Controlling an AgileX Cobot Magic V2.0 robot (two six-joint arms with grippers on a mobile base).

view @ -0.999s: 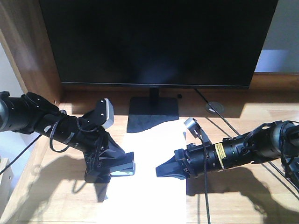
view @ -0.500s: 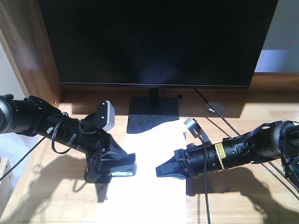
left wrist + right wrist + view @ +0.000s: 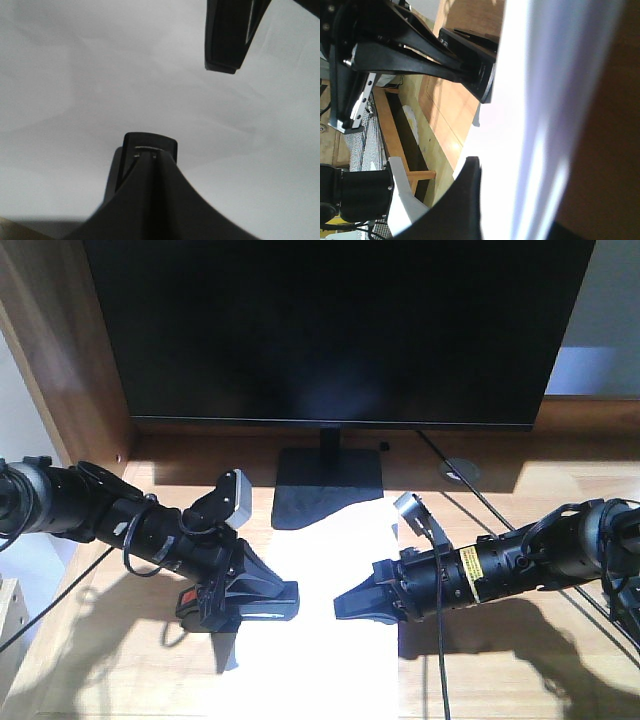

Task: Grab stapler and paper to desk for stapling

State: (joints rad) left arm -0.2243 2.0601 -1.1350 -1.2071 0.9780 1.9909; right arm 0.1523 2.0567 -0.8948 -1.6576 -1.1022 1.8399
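1. The stapler (image 3: 268, 602) now lies lower and flatter than a moment ago, on the left edge of the paper (image 3: 320, 640), on the desk (image 3: 500, 670).
2. The left gripper (image 3: 250, 598) presses down on it.
3. The right gripper (image 3: 350, 605), unmoved, rests on the paper; its grip cannot be told.

Paper (image 3: 320, 640): I see it lying flat at lower centre on the desk (image 3: 520, 670).
Left gripper (image 3: 262, 602): at left centre, closed, pressing down on the stapler (image 3: 250, 602), whose tip sits over the sheet's left edge.
Right gripper (image 3: 362, 603): low over the sheet's right side; I cannot judge its jaws.
Monitor (image 3: 340, 330): fills the upper frame, stand behind the sheet.
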